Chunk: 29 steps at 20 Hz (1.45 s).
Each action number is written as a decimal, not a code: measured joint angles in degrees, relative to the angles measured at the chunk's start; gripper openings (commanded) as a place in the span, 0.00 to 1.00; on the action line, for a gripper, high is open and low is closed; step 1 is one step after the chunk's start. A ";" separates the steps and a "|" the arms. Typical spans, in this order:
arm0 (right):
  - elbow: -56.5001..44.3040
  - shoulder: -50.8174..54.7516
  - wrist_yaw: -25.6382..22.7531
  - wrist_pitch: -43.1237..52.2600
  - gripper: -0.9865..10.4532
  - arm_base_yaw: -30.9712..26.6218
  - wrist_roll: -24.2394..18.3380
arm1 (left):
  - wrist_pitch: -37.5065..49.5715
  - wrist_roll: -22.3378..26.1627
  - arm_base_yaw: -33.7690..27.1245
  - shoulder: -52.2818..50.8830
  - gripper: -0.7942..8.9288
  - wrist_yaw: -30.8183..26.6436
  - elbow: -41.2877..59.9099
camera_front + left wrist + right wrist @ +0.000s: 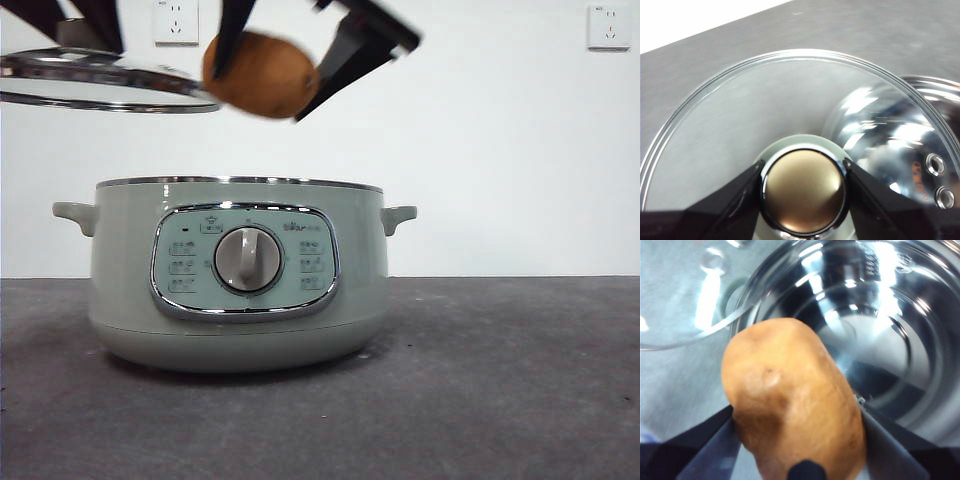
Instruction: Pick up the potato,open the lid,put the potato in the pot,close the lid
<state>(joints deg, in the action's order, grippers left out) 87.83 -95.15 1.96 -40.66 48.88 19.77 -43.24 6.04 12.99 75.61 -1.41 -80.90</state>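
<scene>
Step in hand: putting the potato in the pot; pick-up and lid removal judged done, lid closing still to come.

Item 1. Large oval orange-brown potato (262,74), matte skin. Pinched between the two black jaws of the right gripper (270,80), one jaw against each long side. It hangs in the air well above the open mouth of the pot, somewhat toward the side where the lid is held. The right wrist view shows the shiny steel bowl directly beyond it.

Item 2. Wide pale sage-green electric cooking pot (238,275), chrome-framed panel and round dial facing the front camera. Stands on the dark grey table (520,380), uncovered; as far as the blurred reflections show, nothing lies inside.

Item 3. Round shallow-domed glass lid (105,85) with chrome rim. Held aloft and roughly level by the left gripper (804,187), whose jaws clamp the knob (804,192) from both sides. It sits off to one side of the pot, its rim close to the potato.

Next move, as judged: lower the potato straight into the bowl, keeping clear of the lid's rim, then spread the jaws low enough that it does not drop hard.
</scene>
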 measured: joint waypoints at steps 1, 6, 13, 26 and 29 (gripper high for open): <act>1.99 -2.80 0.02 -0.07 0.08 -0.28 -0.20 | -0.02 -0.02 -1.66 0.02 0.07 0.07 0.02; 10.60 -14.88 0.04 -0.17 0.08 -2.34 -0.35 | -0.02 -0.02 -6.91 0.02 0.07 0.09 0.02; 15.47 -23.85 -0.04 0.68 0.09 -4.66 -0.33 | -0.02 -0.02 -10.67 0.02 0.07 0.11 0.00; 15.47 -25.86 -1.53 0.00 0.67 -3.69 -1.46 | -0.02 -0.07 -10.73 0.02 0.07 1.62 0.02; 15.58 -25.86 1.03 -0.02 0.67 -3.61 -1.66 | -0.46 -0.13 -10.73 0.02 0.07 1.62 0.02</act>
<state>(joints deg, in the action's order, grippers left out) 103.42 -121.01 2.98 -40.69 45.28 18.11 -43.70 5.91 2.26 75.64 0.21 -80.88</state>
